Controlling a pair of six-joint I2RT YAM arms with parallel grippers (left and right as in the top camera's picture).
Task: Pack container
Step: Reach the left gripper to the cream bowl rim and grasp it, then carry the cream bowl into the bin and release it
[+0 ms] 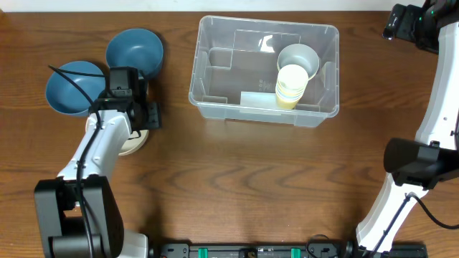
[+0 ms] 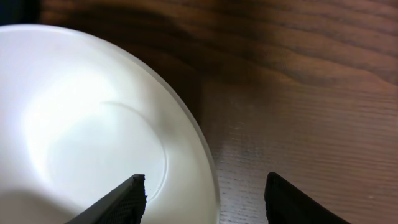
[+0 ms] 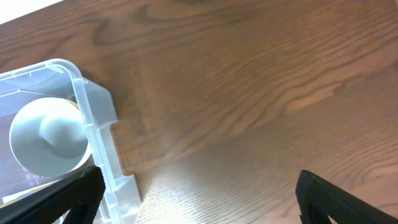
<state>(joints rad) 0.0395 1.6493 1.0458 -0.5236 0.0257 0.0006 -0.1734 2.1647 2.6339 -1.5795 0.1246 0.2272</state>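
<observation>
The clear plastic container (image 1: 264, 115) stands at the back centre of the table. A grey cup (image 1: 297, 59) and a stack of yellow cups (image 1: 290, 86) lie inside it. My left gripper (image 1: 135, 122) is low over a white bowl (image 1: 133, 143). In the left wrist view it (image 2: 205, 199) is open and straddles the white bowl's (image 2: 81, 124) rim, one finger inside and one outside. My right gripper (image 1: 405, 21) is open and empty at the back right. In the right wrist view it (image 3: 199, 193) hangs over bare wood beside the container's corner (image 3: 93, 118), with the grey cup (image 3: 50, 137) in view.
Two blue bowls (image 1: 135, 50) (image 1: 72, 89) sit at the back left, close behind my left gripper. The right arm's base (image 1: 419, 161) stands at the front edge, right of centre. Wooden tabletop (image 1: 251, 186) lies in front of the container.
</observation>
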